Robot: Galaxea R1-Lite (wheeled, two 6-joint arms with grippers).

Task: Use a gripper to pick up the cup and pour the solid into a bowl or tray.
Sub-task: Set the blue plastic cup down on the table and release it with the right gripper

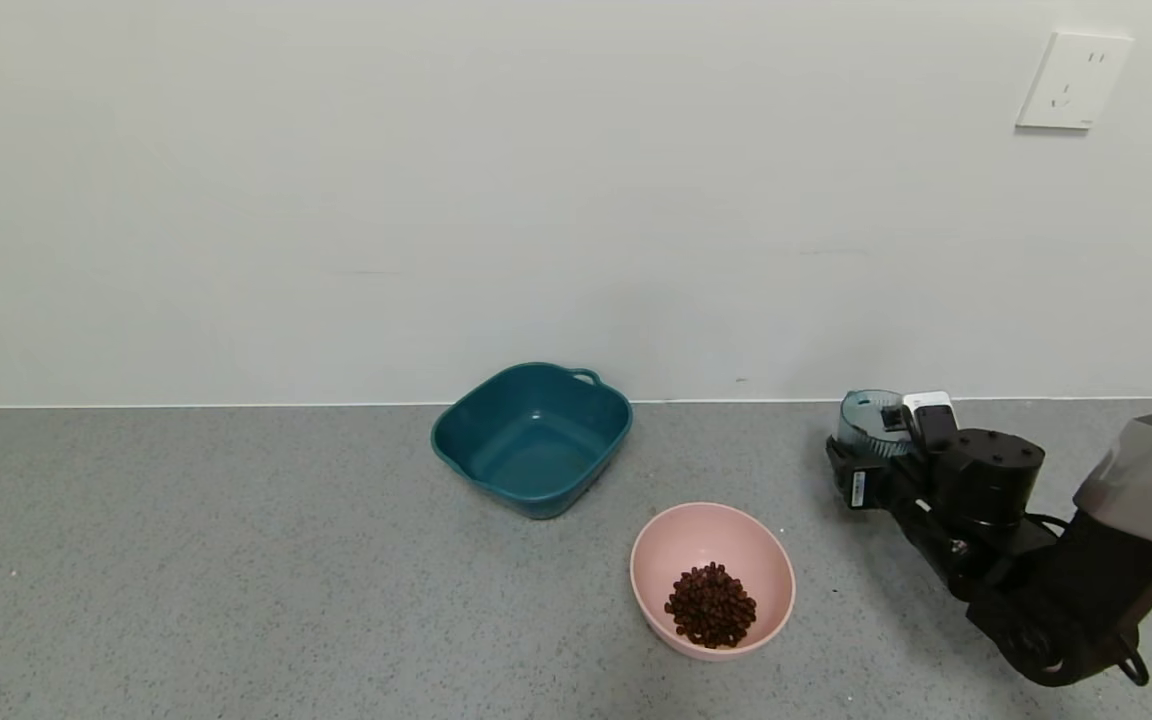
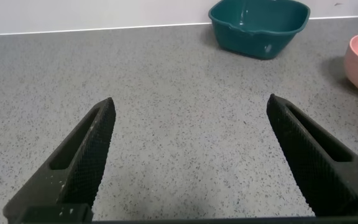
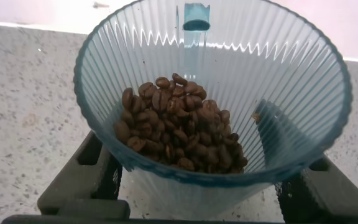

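On the grey speckled counter (image 1: 236,600) stand two containers: one teal tub (image 1: 532,438) and one pink bowl (image 1: 712,578); one ribbed blue-grey cup (image 1: 871,422) is held just above the counter. Taking the bowl as the clock's centre in the head view, the tub lies at about ten o'clock, apart from it and near the wall, and the cup is at about two o'clock, well apart. One heap of brown beans (image 1: 711,604) lies in the bowl; a second heap (image 3: 179,121) sits inside the cup, which is held upright. The beans are too many to count.

Two grippers show. The right gripper (image 1: 881,450) reaches in from four o'clock, its arm angled low across the counter, its round motor housing just behind the cup. Its jaws are clamped on the cup's ribbed sides, one on each flank. The left gripper (image 2: 188,155) hangs over bare counter with its two jaws spread wide, grasping nothing.
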